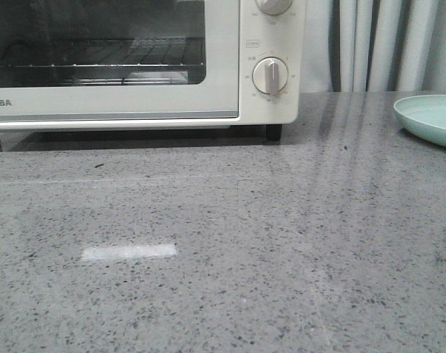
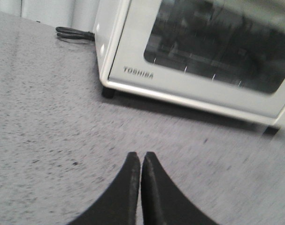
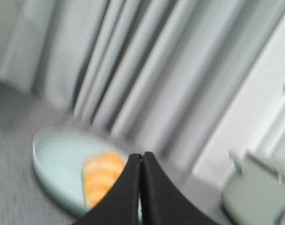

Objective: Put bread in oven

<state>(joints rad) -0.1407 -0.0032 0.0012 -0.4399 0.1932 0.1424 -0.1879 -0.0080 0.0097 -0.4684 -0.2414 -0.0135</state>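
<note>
The cream-white oven (image 1: 134,66) stands at the back left of the table, its glass door closed and its wire rack visible inside. It also shows in the left wrist view (image 2: 198,61). The golden-brown bread (image 3: 101,180) lies on a pale green plate (image 3: 55,159) in the right wrist view, partly hidden behind the fingers. The plate's edge shows at the far right of the front view (image 1: 428,118); the bread is out of view there. My left gripper (image 2: 141,155) is shut and empty above the counter in front of the oven. My right gripper (image 3: 141,155) is shut and empty, near the plate.
Grey curtains (image 1: 384,44) hang behind the table. A black cable (image 2: 74,33) lies by the oven's far side. Round beige dials (image 1: 270,76) sit on the oven's right panel. A pale grey-green object (image 3: 255,197) stands beyond the plate, blurred.
</note>
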